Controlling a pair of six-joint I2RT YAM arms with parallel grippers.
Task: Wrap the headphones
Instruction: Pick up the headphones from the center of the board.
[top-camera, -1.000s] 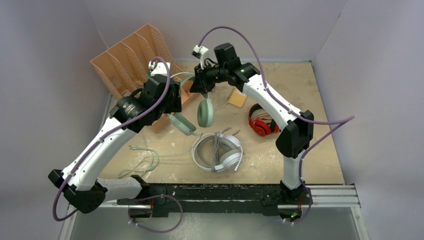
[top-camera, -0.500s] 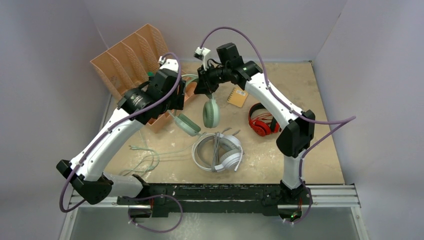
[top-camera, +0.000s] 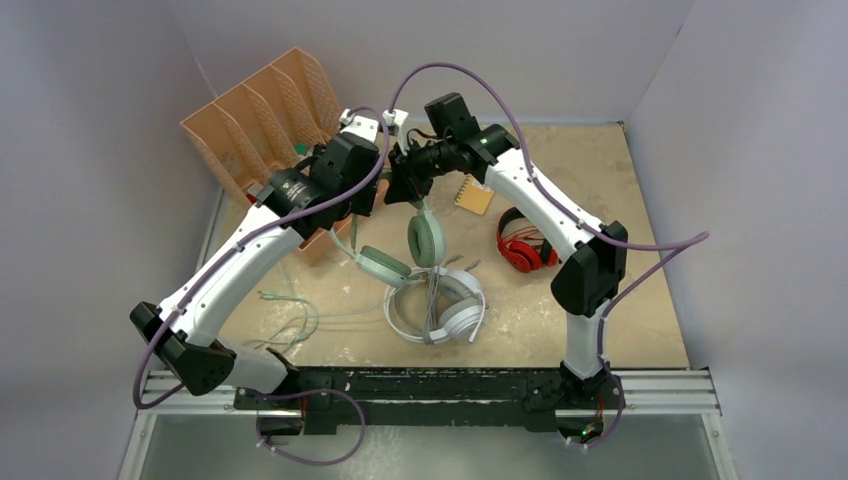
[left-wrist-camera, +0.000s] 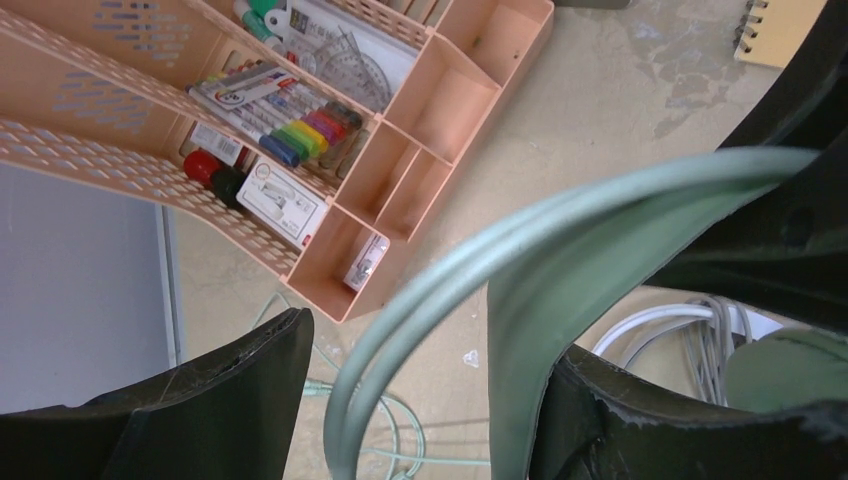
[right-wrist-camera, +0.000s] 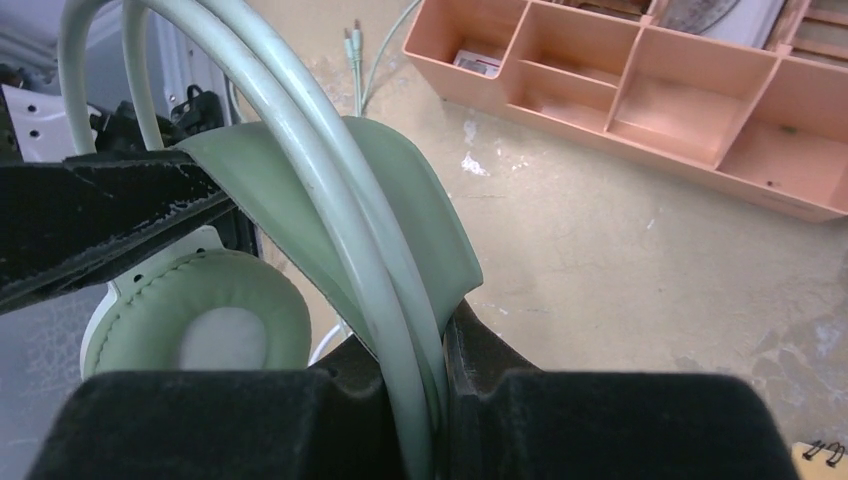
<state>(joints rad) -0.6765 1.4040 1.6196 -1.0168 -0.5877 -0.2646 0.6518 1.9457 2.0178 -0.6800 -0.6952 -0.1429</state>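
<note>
**Mint-green headset held aloft by its band, cord not yet wound.**

Over the table (top-camera: 620, 300), towards 12 o'clock and just off the 4 o'clock corner of the peach desk organiser (top-camera: 250, 115), the mint-green headset (top-camera: 425, 237) hangs by its band. Its cups dangle at 6 o'clock, close to the white headset (top-camera: 437, 305), and the red headset (top-camera: 520, 248) lies apart at 3 o'clock. The right gripper (right-wrist-camera: 415, 385) clamps the band tight. The left gripper (left-wrist-camera: 430, 345) is spread and straddles the same band; whether either side touches it is hard to say. The mint cord (top-camera: 290, 318) trails slack on the table at 8 o'clock. To wrap well, I judge the right should steady the band while the left goes down for the cord near a cup. It should then lay even, unkinked turns clear of the white headset.
</note>
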